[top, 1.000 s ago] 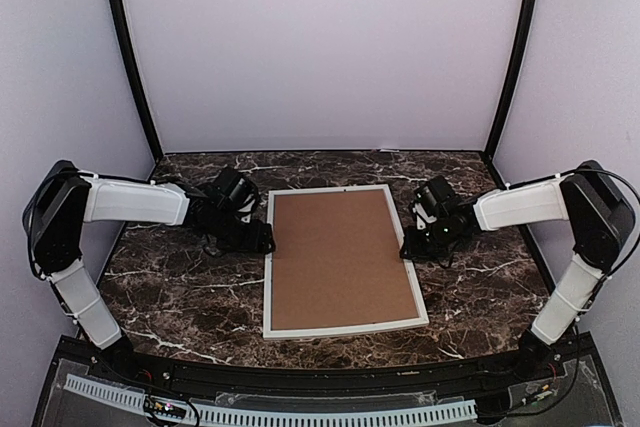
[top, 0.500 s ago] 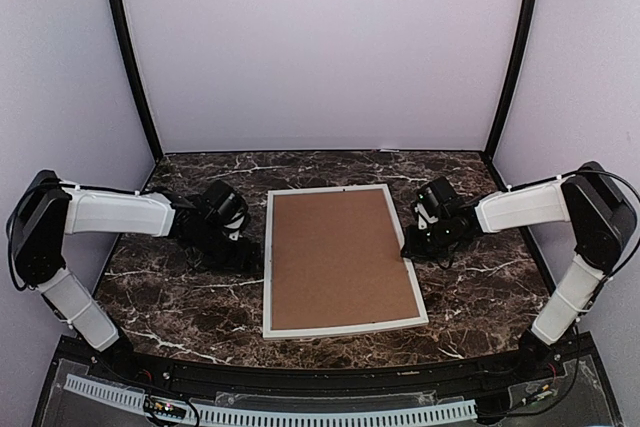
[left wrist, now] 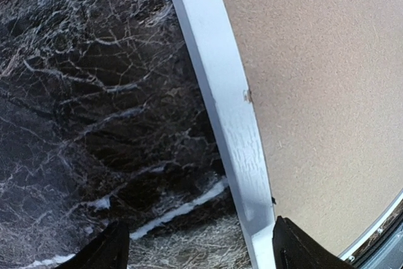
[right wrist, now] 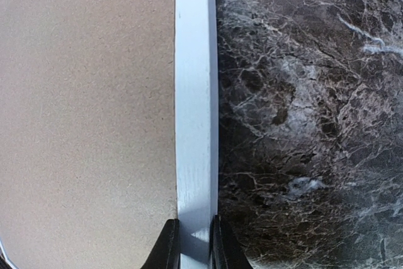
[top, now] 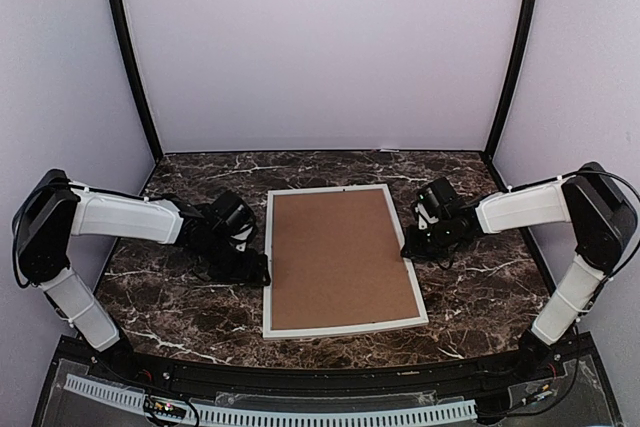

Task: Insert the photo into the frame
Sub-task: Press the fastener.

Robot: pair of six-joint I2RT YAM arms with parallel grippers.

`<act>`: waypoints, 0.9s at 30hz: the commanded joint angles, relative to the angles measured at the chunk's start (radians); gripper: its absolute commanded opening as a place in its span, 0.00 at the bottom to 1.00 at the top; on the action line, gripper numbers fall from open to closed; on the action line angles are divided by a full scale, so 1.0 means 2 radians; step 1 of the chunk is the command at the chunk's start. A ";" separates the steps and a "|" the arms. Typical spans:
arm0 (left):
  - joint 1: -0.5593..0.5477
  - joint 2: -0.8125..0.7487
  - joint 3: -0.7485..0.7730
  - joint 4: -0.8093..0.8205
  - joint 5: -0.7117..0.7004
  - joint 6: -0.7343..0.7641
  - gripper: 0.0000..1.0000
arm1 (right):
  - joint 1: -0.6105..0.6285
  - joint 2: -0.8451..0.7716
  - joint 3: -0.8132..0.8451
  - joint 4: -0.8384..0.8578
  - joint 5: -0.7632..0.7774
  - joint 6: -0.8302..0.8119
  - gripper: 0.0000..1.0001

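The white frame [top: 268,257] lies flat on the marble table with a brown cardboard sheet [top: 340,259] filling its centre. The photo is hidden. My right gripper [top: 408,247] is at the frame's right rail. In the right wrist view this gripper [right wrist: 195,244] is shut on the white rail [right wrist: 196,92], one finger on each side, cardboard [right wrist: 88,111] to the left. My left gripper [top: 258,269] sits low at the left rail. In the left wrist view it [left wrist: 201,247] stands open, the rail [left wrist: 227,105] running down toward its right finger.
Dark marble tabletop [top: 180,292] surrounds the frame on all sides. Purple walls and two black posts [top: 128,57] enclose the back and sides. The arm bases and a black strip [top: 300,387] line the near edge.
The left arm has swung toward the near side along the frame's left rail, its gripper staying open. The right gripper has closed tighter on the right rail without shifting.
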 commanded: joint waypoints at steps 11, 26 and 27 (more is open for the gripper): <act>-0.002 0.001 0.001 -0.016 -0.017 -0.015 0.81 | -0.001 0.005 -0.016 -0.007 -0.001 0.008 0.09; -0.009 0.020 -0.003 0.006 0.003 -0.027 0.81 | -0.001 0.004 -0.017 -0.006 -0.005 0.008 0.09; -0.009 0.021 -0.001 0.006 0.004 -0.028 0.81 | -0.001 0.003 -0.017 -0.006 -0.004 0.008 0.09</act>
